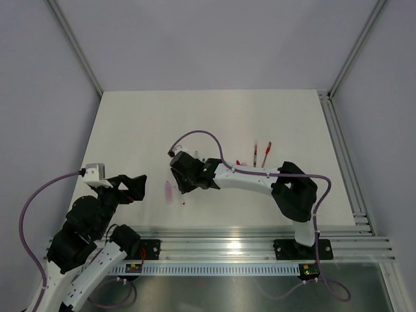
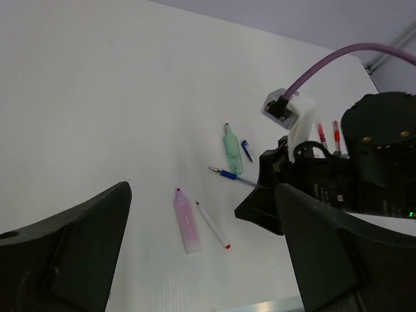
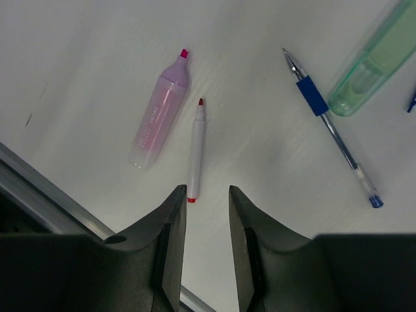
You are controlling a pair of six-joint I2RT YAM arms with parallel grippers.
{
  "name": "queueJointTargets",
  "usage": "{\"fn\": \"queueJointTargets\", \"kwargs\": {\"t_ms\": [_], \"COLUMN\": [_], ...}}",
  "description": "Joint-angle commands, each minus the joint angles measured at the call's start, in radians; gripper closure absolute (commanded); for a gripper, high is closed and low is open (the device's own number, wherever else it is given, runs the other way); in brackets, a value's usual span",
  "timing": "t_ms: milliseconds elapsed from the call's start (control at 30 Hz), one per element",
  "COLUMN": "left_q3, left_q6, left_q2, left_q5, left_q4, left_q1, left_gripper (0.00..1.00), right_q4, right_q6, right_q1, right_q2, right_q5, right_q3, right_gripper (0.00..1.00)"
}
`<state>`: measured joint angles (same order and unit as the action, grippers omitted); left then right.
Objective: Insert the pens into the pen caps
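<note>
My right gripper (image 3: pixel 205 190) hovers over the table, open, with nothing between its fingers. Just ahead of its left fingertip (image 3: pixel 178 192) lies a slim white pen (image 3: pixel 195 151) with a red tip and a red end. Beside that pen lies a pale pink highlighter (image 3: pixel 158 114). Farther right are a blue pen (image 3: pixel 331 129) and a pale green highlighter (image 3: pixel 377 62). My left gripper (image 2: pixel 203 188) is wide open and empty, held back from the pink highlighter (image 2: pixel 186 223) and the white pen (image 2: pixel 213 225). From above, the right gripper (image 1: pixel 183 187) sits next to the pink highlighter (image 1: pixel 169 191).
A small blue cap (image 2: pixel 246 151) lies by the green highlighter (image 2: pixel 231 149). Two red pens (image 1: pixel 256 154) (image 1: pixel 266 155) lie behind the right arm. The table's near edge with its metal rail (image 3: pixel 39 188) runs close below the right gripper.
</note>
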<state>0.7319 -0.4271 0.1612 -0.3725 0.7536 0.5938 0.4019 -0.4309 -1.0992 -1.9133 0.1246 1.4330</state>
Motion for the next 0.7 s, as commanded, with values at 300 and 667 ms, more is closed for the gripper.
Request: {"fn": "queueJointTargets", "kwargs": {"t_ms": [300,667], "left_q3": [0.02,0.012], "left_q6": [-0.009,0.002], "left_q2": [-0.065,-0.074], "left_q5": [-0.032,0.02], "left_q4": [-0.042,-0.053], "left_q1": [-0.012,-0.025], "left_gripper": [0.04,0.04], "right_q4": [0.21,0.238], "right_q6": [0.0,-0.032], "right_q1": [-0.074,-0.074], "right_q2": [-0.271,-0.385], "right_q5": [0.127,0.159], "right_q3": [0.316,0.383], "right_gripper": [0.65,0.75]}}
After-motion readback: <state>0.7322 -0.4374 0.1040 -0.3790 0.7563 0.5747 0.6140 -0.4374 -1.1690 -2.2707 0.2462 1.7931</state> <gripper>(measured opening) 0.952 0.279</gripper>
